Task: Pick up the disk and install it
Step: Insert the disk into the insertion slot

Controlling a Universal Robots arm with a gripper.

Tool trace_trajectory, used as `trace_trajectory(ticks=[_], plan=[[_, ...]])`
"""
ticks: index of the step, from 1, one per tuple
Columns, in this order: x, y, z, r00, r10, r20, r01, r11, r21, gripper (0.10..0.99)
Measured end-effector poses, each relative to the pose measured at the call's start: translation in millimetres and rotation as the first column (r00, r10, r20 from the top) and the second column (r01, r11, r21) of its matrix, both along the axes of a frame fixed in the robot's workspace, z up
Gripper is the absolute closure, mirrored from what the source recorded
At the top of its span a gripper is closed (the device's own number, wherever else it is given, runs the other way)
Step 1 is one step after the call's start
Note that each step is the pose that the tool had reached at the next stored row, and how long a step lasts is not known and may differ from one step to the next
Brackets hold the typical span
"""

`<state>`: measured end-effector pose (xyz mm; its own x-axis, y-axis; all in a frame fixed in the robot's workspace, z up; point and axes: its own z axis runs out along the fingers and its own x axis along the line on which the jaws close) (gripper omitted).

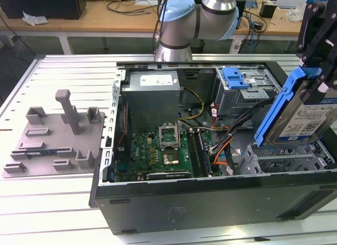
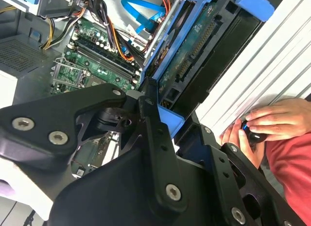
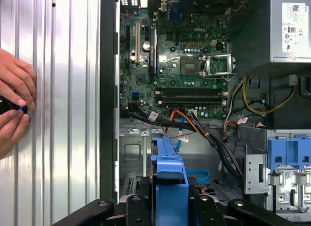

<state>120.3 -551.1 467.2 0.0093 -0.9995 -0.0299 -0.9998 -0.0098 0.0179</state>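
Gripper [image 1: 317, 71] clamped on disk [image 1: 310, 118] at its blue bracket [image 1: 284, 105], held tilted above open computer case [image 1: 210, 203]; likely rigid, weighty, shock-sensitive; bracket edges look safest to grip.

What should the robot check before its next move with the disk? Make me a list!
1. Disk gripped by the jaws: ok.
2. Disk over the open computer case: ok.
3. Disk held level: not ok, it tilts in the exterior view.
4. Cables out of the disk's way: cannot tell.
5. Person's hands outside the case, on the table: ok.
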Motion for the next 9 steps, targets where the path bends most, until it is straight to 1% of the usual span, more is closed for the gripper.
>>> trace_trajectory(ticks=[9], plan=[[0.0, -1.7, -2.1, 1.0, 0.0, 0.0, 0.0, 1.0, 0.0, 0.722]])
